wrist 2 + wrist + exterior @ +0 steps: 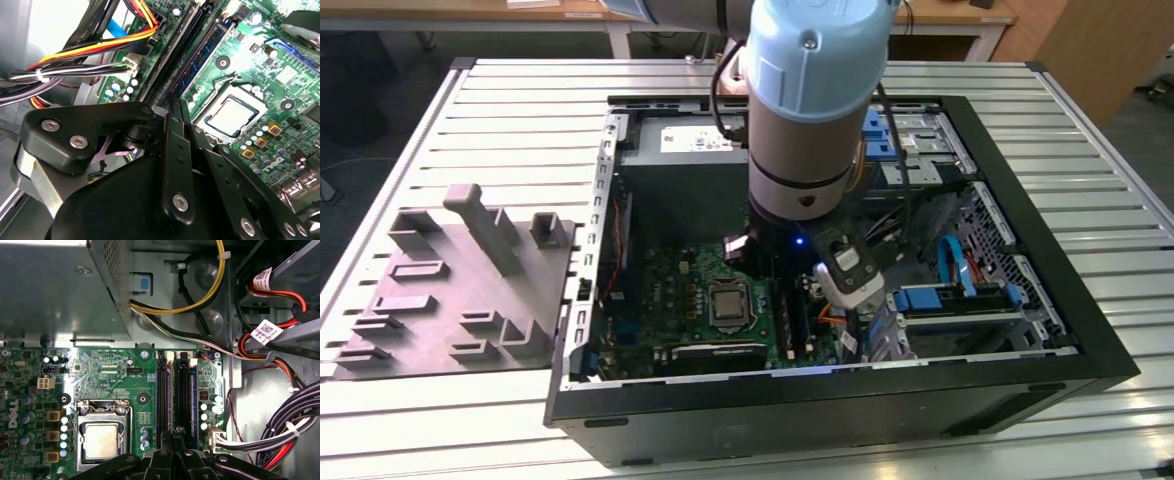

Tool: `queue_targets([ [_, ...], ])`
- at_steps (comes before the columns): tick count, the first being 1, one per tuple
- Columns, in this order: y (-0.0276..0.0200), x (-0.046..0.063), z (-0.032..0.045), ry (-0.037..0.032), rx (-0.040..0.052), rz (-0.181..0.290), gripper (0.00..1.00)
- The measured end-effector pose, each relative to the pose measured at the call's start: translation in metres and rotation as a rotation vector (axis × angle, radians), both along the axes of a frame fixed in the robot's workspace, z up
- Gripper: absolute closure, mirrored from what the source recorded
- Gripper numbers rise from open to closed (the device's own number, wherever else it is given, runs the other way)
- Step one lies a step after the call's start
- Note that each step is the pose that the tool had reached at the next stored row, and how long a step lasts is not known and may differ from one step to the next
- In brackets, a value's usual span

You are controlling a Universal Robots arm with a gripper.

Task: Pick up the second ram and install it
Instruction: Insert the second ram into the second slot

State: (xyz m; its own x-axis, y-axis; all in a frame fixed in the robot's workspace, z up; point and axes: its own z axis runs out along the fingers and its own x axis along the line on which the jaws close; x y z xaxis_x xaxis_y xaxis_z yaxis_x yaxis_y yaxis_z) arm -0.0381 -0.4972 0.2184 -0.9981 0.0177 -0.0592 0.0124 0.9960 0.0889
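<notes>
A dark blue ram strip [193, 400] stands seated in the outermost of the long black slots [161, 395] on the green motherboard [100, 370], on the side of the cable bundle. It also shows in the second wrist view as the blue ram strip [205, 52]. I cannot tell whether it is the second ram. My gripper [175, 434] hangs inside the open computer case [1041, 250], low over one end of the slots. Its fingers are pressed together with nothing visible between them, as on the gripper [175, 105] and the gripper [853, 315].
The processor socket [102, 440] lies beside the slots. Coloured cable bundles [90, 50] and a metal drive cage [947, 300] crowd the other side. The power supply box [680, 150] stands at the case's far end. A grey moulded fixture [440, 300] rests on the slatted table [1107, 130] at the exterior view's left.
</notes>
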Motion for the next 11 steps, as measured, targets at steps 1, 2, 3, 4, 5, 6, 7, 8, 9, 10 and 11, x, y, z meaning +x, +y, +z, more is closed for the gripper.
queue_targets([
  [1, 0.0000, 0.0000, -0.0006, 0.0000, -0.0001, 0.000, 0.88],
  [2, 0.0000, 0.0000, -0.0012, -0.0001, 0.0000, 0.000, 0.88],
  [3, 0.0000, -0.0001, -0.0017, 0.0000, -0.0001, 0.000, 0.88],
  [4, 0.0000, -0.0001, -0.0021, -0.0001, -0.0002, 0.000, 0.88],
  [5, -0.0001, -0.0001, -0.0022, 0.0000, -0.0002, 0.000, 0.88],
  [6, 0.0000, -0.0001, -0.0022, 0.0000, -0.0003, 0.000, 0.88],
  [7, 0.0000, -0.0001, -0.0022, 0.0000, -0.0003, 0.000, 0.88],
  [8, 0.0000, -0.0001, -0.0024, 0.0000, -0.0001, 0.000, 0.88],
  [9, 0.0000, -0.0001, -0.0032, -0.0002, 0.0003, 0.000, 0.88],
  [10, 0.0000, -0.0001, -0.0038, -0.0001, 0.0002, 0.000, 0.88],
  [11, 0.0000, -0.0001, -0.0041, -0.0001, 0.0002, 0.000, 0.88],
])
